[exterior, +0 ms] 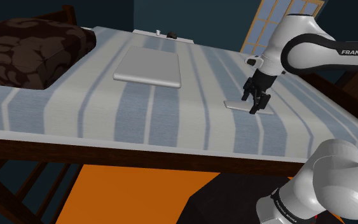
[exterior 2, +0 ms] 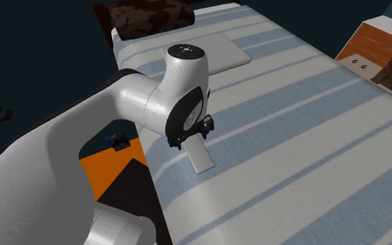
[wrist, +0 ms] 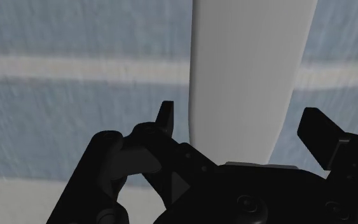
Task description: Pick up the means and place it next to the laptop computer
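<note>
Flat pale-grey rectangular slab (exterior: 234, 105) lies on the blue-and-white striped bedcover (exterior: 75, 108), directly beneath the all-black two-finger gripper (exterior: 258, 105). In the wrist view we note the fingers (wrist: 166, 118) standing wide, one on either side of the slab's short width, with its long axis running straight away from the hand; we cannot tell whether they touch it. We count one slab, one closed grey laptop (exterior: 149, 65) well apart toward the shoulder view's upper left, one dark brown patterned pillow (exterior: 31, 48) and one arm.

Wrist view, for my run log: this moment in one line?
black gripper: jaws open astride flat white rectangular slab; slab: on blue-striped bed
</note>
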